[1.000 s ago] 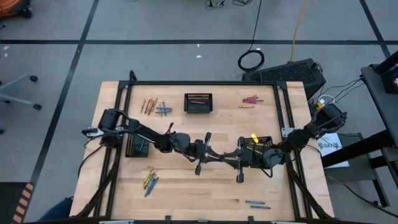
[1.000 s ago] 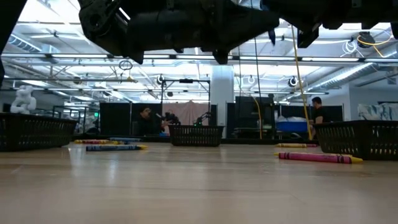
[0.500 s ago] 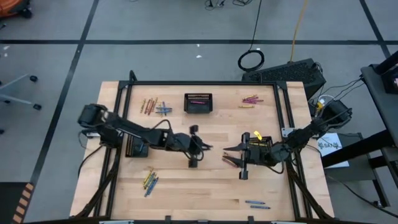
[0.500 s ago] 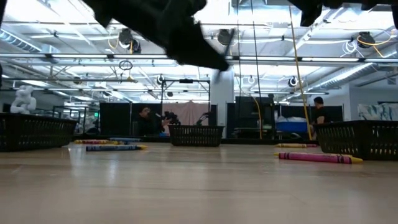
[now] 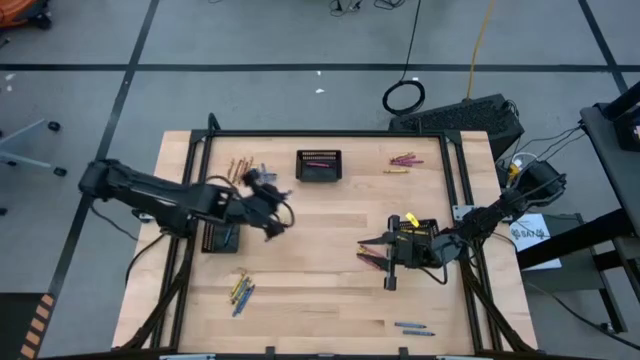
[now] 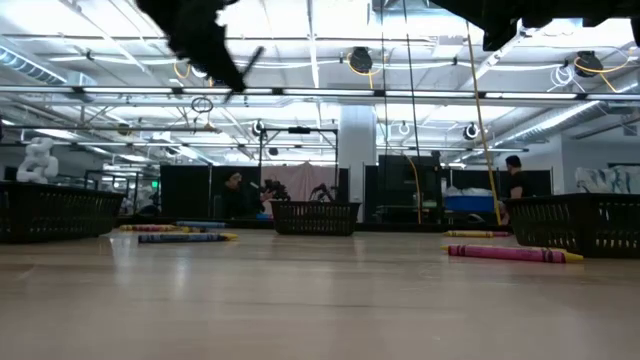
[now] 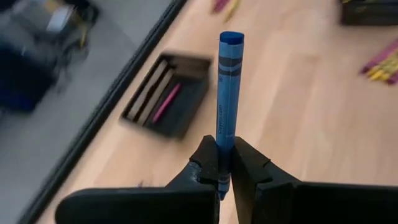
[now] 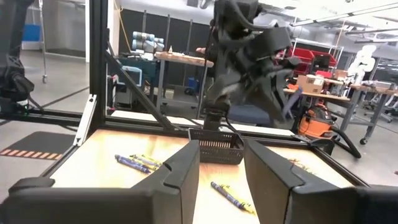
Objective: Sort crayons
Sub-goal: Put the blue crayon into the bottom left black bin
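My left gripper (image 5: 272, 218) hangs over the table's left half, beside the left black basket (image 5: 221, 237), shut on a blue crayon (image 7: 229, 93). That basket (image 7: 165, 93) holds a blue crayon. In the right wrist view the left arm shows ahead with the blue crayon (image 8: 287, 102). My right gripper (image 5: 368, 252) stands open right of the middle, level, with nothing between its fingers (image 8: 186, 168). Loose crayons lie in piles at the far left (image 5: 245, 170), far right (image 5: 403, 160), near left (image 5: 240, 290) and near right (image 5: 412, 327). My left gripper pinches the blue crayon's near end (image 7: 222, 163) between its two fingers. The crayon lies along the fingers and sticks out past the fingertips, its flat end (image 7: 231, 38) foremost. The fingers slant down from above. The crayon is lifted clear of the table.
A second black basket (image 5: 318, 165) stands at the far middle, and a third (image 5: 420, 228) lies under the right arm. A dark frame (image 5: 330, 133) runs round the table. Bare wood (image 5: 320, 300) lies in the near middle. People stand in the room behind (image 6: 512, 180).
My left gripper has drawn away from my right gripper at the table's middle, going up and toward the left edge with the blue crayon, and has tipped its fingers. My right gripper has opened its fingers and stayed where it was.
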Robot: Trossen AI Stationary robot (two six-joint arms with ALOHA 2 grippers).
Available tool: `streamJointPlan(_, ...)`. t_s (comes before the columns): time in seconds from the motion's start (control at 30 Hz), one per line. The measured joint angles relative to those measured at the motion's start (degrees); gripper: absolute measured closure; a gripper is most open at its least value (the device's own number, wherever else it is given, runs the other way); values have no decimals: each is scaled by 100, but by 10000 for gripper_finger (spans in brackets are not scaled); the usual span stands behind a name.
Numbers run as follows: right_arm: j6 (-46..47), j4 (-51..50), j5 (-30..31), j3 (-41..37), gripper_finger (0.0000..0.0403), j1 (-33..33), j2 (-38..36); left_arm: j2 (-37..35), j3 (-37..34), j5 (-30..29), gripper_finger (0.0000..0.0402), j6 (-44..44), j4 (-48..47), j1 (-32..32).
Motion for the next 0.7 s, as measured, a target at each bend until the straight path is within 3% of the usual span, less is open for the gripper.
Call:
streamJointPlan(0.3, -133, -51, 0, 0, 289, -2, 0, -1118, 0, 222, 391, -2495, -2563, 116)
streamJointPlan(0.7, -136, -52, 0, 0, 289, -20, 0, -1236, 0, 979, 391, -4459, -4296, 112)
